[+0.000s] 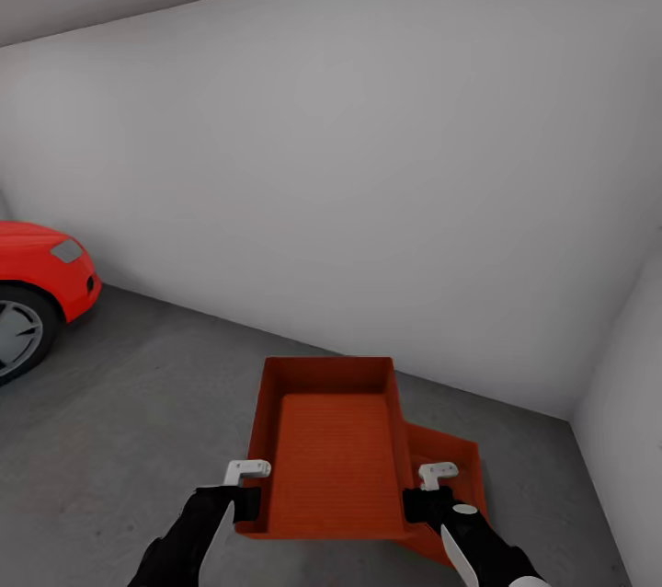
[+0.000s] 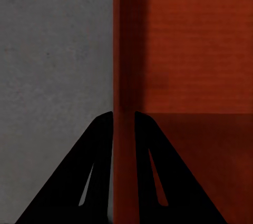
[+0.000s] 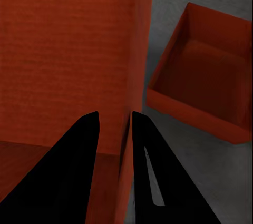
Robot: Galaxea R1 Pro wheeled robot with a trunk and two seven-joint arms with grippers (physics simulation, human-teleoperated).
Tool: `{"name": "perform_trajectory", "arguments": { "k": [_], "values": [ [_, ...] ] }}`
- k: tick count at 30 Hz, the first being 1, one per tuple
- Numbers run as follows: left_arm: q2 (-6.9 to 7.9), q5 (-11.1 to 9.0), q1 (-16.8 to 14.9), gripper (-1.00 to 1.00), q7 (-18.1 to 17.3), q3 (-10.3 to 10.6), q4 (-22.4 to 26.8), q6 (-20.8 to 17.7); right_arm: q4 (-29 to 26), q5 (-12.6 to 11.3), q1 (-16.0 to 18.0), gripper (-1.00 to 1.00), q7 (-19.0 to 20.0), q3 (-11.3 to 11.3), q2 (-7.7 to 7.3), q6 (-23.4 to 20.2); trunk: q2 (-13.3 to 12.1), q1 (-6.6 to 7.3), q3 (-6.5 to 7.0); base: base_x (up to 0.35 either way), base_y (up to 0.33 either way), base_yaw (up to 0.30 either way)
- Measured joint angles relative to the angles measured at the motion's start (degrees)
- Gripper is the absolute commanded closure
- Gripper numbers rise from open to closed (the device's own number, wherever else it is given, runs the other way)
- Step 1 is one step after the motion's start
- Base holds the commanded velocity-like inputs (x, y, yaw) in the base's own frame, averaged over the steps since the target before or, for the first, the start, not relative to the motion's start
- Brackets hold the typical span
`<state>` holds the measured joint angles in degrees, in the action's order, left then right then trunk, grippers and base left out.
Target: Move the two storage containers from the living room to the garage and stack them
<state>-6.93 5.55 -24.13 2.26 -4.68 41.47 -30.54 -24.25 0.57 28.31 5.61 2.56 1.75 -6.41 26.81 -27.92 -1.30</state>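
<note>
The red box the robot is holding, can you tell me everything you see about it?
The held red-orange rectangular storage container is an open bin without a lid, with thin straight walls and a flat, finely ribbed bottom. It looks like plastic. The left gripper pinches its left wall and the right gripper its right wall, black fingers on either side of each wall. It hangs roughly level above the dark grey concrete floor, beside the second identical red-orange container lying there.

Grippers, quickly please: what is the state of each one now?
Left gripper: closed on a side wall of the held container.
Right gripper: closed on the opposite side wall of that container; the second container sits on the floor.
</note>
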Motion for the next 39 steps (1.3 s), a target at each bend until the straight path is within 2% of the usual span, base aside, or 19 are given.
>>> {"name": "perform_trajectory", "arguments": {
  "k": [11,28,39],
  "values": [
    [0.00,0.01,-0.01,1.00,0.00,0.02,0.02,-0.03,-0.01,0.00,0.01,1.00,0.00,-0.02,0.01,0.00,0.01,0.00,0.22,0.314,-0.085,-0.295],
    [-0.04,0.07,-0.01,1.00,0.00,-0.05,0.02,-0.06,0.04,0.00,0.02,1.00,0.03,-0.02,-0.01,0.00,0.03,-0.04,0.54,0.030,-0.006,-0.295],
    [0.05,-0.02,-0.03,1.00,-0.01,0.06,0.02,-0.08,0.04,0.00,0.02,1.00,-0.03,-0.03,0.04,-0.01,0.06,-0.01,0.75,0.288,-0.062,-0.295]
  ]
}}
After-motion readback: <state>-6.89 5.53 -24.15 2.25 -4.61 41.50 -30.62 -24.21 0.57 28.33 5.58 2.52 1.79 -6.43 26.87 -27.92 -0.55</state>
